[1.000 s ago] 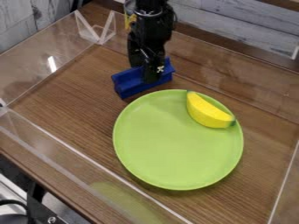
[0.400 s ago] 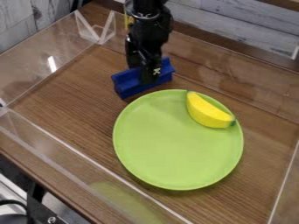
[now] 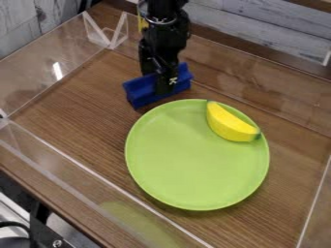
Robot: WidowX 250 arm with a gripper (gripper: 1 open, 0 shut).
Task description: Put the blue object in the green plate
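Note:
The blue object (image 3: 139,91) is a deep-blue block lying on the wooden table just behind the upper-left rim of the green plate (image 3: 181,160). My black gripper (image 3: 163,81) comes straight down onto the block's middle, its fingers low around it and hiding part of it. The fingertips blend with the block, so I cannot tell whether the jaws have closed on it. The block rests on the table, outside the plate.
A yellow banana-like wedge (image 3: 231,121) lies on the plate's upper right. Clear plastic walls (image 3: 39,145) enclose the wooden table. A clear triangular stand (image 3: 107,32) sits at the back left behind the arm.

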